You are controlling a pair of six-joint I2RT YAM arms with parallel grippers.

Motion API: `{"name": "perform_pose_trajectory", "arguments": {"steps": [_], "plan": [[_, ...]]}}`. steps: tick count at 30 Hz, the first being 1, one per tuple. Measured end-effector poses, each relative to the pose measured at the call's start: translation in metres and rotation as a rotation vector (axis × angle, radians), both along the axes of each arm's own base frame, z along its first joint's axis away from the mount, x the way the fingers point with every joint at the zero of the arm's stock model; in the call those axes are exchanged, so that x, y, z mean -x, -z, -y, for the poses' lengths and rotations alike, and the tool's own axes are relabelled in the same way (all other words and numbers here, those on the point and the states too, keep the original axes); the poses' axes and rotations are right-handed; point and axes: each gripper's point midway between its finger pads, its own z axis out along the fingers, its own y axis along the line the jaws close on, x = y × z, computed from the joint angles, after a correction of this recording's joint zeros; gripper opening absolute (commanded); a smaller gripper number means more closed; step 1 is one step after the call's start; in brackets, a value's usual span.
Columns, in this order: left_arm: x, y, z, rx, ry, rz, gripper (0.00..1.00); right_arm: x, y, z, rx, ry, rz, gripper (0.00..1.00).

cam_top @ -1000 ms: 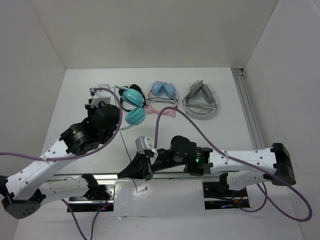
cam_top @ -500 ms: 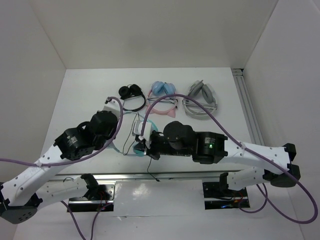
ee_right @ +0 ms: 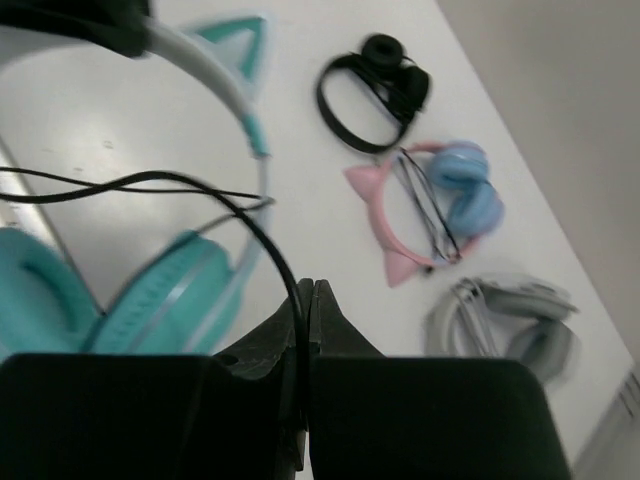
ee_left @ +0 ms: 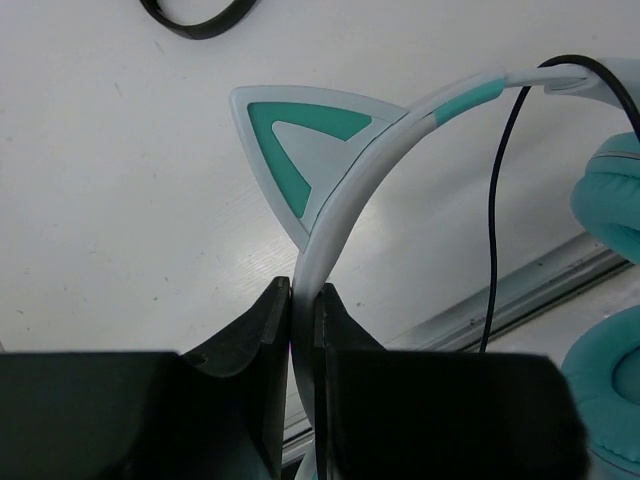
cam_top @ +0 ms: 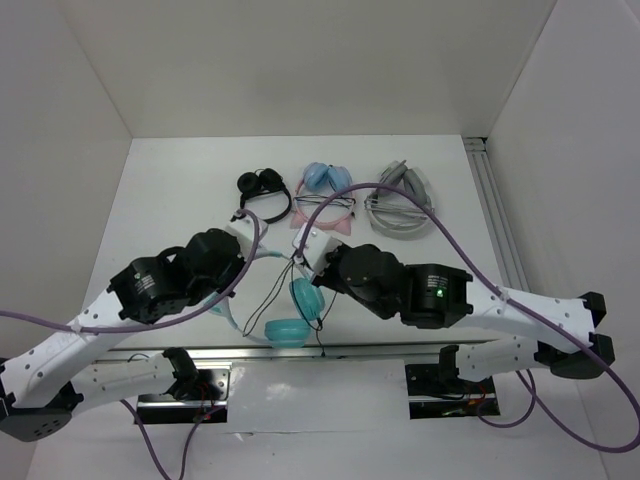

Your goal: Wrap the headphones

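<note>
The teal headphones hang near the table's front edge, cups low in the middle. My left gripper is shut on their pale headband, just below a cat ear. My right gripper is shut on the thin black cable, which loops up from the cups. In the top view the right gripper sits just above the cups, the left gripper to their left, and the cable trails between them.
At the back stand a small black pair, a pink cat-eared pair with blue cups and a grey pair. Both arms crowd the table's front middle. A metal rail runs along the front edge.
The teal headphones were lifted from the back left and carried to the front middle. The right gripper moved from the front edge to above the cups, holding the cable.
</note>
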Motion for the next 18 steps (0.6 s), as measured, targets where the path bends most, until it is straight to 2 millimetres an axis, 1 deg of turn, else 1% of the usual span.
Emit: {"name": "perform_pose_trajectory", "arguments": {"steps": [2, 4, 5, 7, 9, 12, 15, 18], "plan": [[0.005, -0.003, 0.002, 0.019, 0.026, -0.011, 0.0, -0.011, -0.003, 0.014, -0.002, 0.06, 0.051, 0.0], [0.011, -0.011, 0.006, 0.056, 0.058, -0.019, 0.0, -0.025, -0.004, 0.034, -0.007, 0.129, 0.099, 0.0], [0.014, -0.014, 0.01, 0.077, 0.077, -0.024, 0.0, -0.031, -0.007, 0.04, -0.016, 0.159, 0.122, 0.0], [0.018, -0.024, 0.017, 0.127, 0.115, -0.023, 0.0, -0.041, -0.013, 0.047, -0.037, 0.2, 0.159, 0.0], [0.024, -0.033, 0.023, 0.176, 0.159, -0.023, 0.0, -0.05, -0.015, 0.048, -0.052, 0.22, 0.182, 0.0], [0.034, -0.042, 0.032, 0.22, 0.23, -0.03, 0.0, -0.058, -0.008, 0.047, -0.057, 0.228, 0.202, 0.0], [0.041, -0.047, 0.038, 0.249, 0.287, -0.04, 0.0, -0.066, 0.001, 0.046, -0.058, 0.221, 0.203, 0.0], [0.043, -0.053, 0.041, 0.267, 0.312, -0.031, 0.0, -0.07, 0.006, 0.044, -0.07, 0.207, 0.188, 0.0]]}}
